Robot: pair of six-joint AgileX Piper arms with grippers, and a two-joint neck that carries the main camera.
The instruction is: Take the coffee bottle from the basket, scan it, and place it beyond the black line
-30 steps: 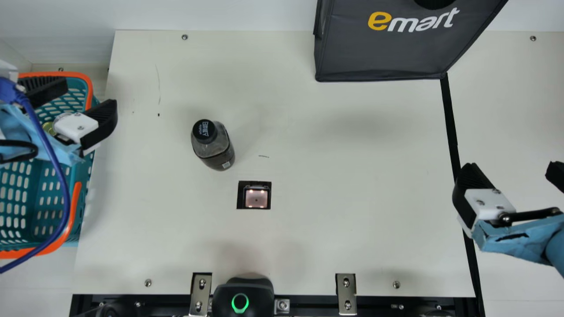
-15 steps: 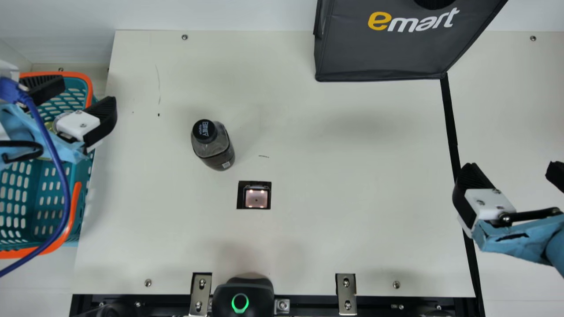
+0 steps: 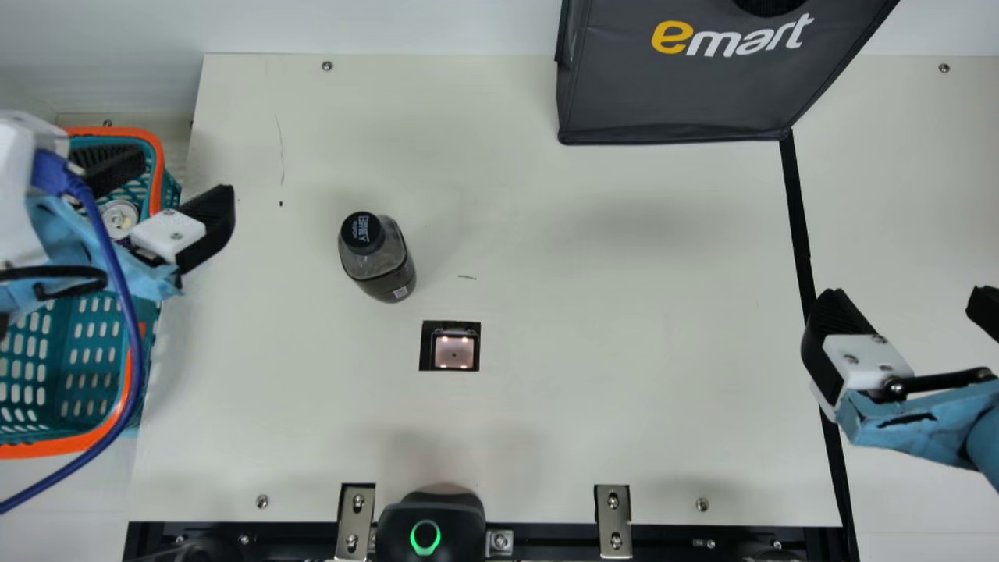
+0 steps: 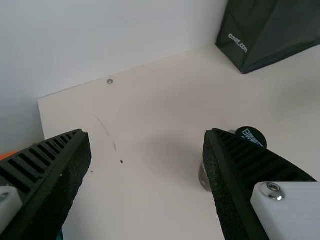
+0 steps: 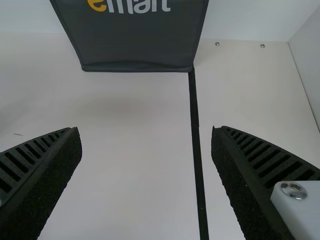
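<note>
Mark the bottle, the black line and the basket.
Bottle (image 3: 364, 232): main view, on its black cap.
Black line (image 3: 795, 203): main view, on its stretch just below the dark bag (image 3: 671, 94).
Basket (image 3: 47, 450): main view, on its orange edge.

Main view: white rear wall (image 3: 375, 23), plain, along far edge of cream tabletop (image 3: 546, 437). Panel fastened by small round-headed screws (image 3: 327, 65); surface marked by thin scratch (image 3: 281, 148) and dark speck (image 3: 281, 204). Near edge: steel brackets (image 3: 613, 521) overlapping black metal rail (image 3: 546, 534). Right wrist view: pale side wall (image 5: 310, 55) meeting rear wall at corner. Lighting diffuse; shadows faint, soft-edged.
</note>
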